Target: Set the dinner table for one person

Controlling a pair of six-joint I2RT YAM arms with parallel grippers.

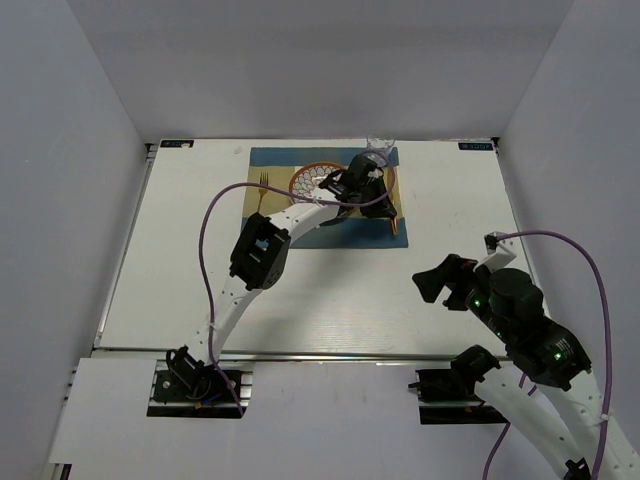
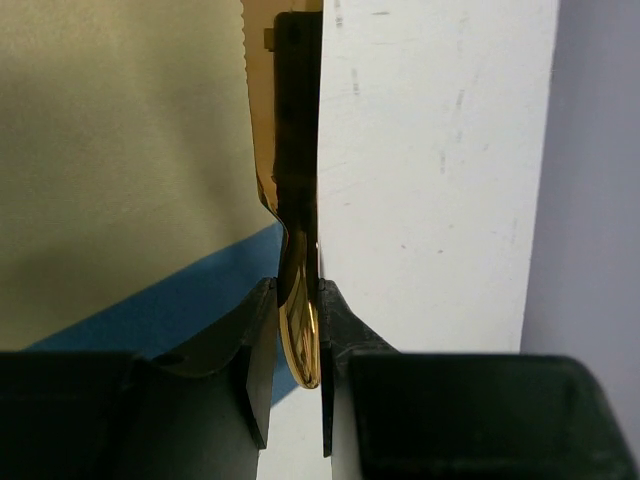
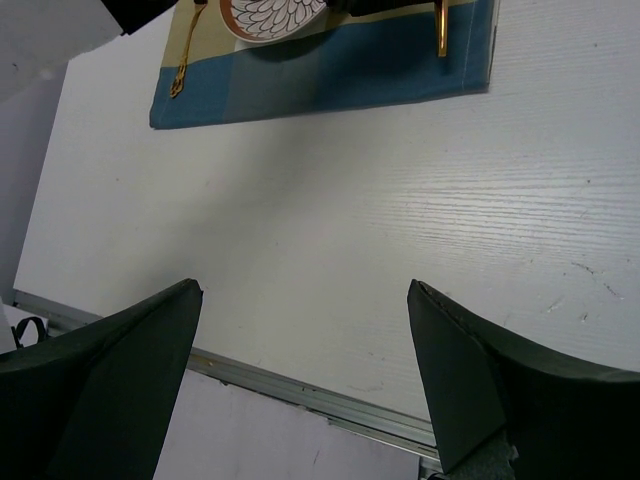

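My left gripper reaches over the right part of the blue-and-tan placemat, beside the patterned plate. In the left wrist view it is shut on a gold knife. The knife stands on edge along the border between the mat and the white dinner table. A gold fork lies on the mat left of the plate. My right gripper is open and empty over the table's near right part.
A clear glass stands at the mat's far right corner, close to the left gripper. The right wrist view shows the plate, the fork and a gold utensil end on the mat's blue strip. The metal rail marks the near edge.
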